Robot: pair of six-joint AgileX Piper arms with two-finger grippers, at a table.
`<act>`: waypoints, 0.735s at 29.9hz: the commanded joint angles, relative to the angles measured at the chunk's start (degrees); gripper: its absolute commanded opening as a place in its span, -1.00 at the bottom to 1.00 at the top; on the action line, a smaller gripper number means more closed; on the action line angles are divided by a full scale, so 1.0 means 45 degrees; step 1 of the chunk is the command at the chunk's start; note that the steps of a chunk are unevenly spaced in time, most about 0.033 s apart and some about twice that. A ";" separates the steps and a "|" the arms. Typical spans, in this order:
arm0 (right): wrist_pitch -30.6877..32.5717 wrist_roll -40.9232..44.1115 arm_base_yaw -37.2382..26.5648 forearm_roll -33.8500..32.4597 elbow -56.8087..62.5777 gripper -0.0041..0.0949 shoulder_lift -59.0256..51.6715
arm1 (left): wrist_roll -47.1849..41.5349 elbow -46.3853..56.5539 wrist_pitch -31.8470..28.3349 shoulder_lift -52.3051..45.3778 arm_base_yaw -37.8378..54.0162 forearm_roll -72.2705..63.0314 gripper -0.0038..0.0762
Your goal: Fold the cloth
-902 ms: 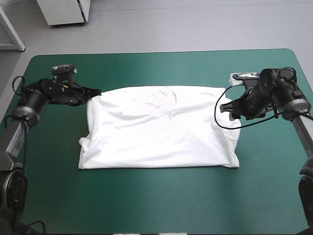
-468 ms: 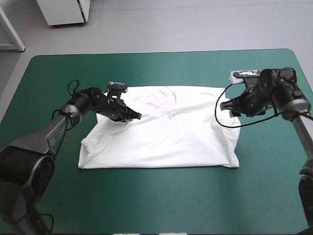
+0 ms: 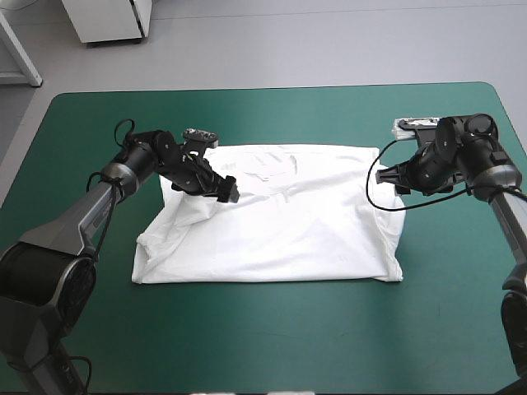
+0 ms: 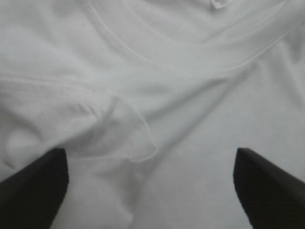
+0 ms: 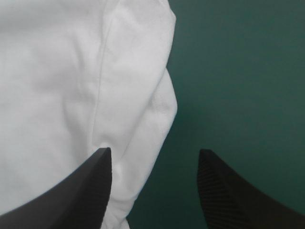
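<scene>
The white T-shirt [image 3: 272,222] lies spread flat in the middle of the table, its left side folded inward. My left gripper [image 3: 226,191] hovers over the shirt's far left part. In the left wrist view the left gripper [image 4: 150,152] is open, nothing between its fingers, with the T-shirt [image 4: 167,95] under it, a small folded flap [image 4: 128,138] and the neckline [image 4: 167,62] ahead. My right gripper [image 3: 394,179] is at the shirt's far right edge. There the right gripper [image 5: 155,151] stands open astride the T-shirt's [image 5: 57,86] edge.
The teal-green cover [image 3: 272,337] shows all around the shirt, widest along the table's near edge. In the right wrist view the bare cover [image 5: 238,71] lies beside the shirt's edge.
The left gripper carried the shirt's far left corner inward over the shirt, then opened and let it go. The right arm has barely moved.
</scene>
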 commanded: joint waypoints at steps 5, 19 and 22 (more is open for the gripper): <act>-0.0577 0.0120 -0.0439 -0.0169 -0.0408 0.11 0.1056 | -0.1957 -0.3456 0.2857 -0.0835 -0.0038 0.2354 0.91; -0.0923 0.0278 -0.0416 0.0016 -0.0408 -0.13 0.3482 | -0.2941 -0.3588 0.4602 -0.1466 -0.0038 0.4517 0.91; -0.0756 0.0024 -0.0416 0.0040 -0.0408 -0.69 0.3410 | -0.3148 -0.3588 0.4602 -0.1466 -0.0038 0.4848 0.91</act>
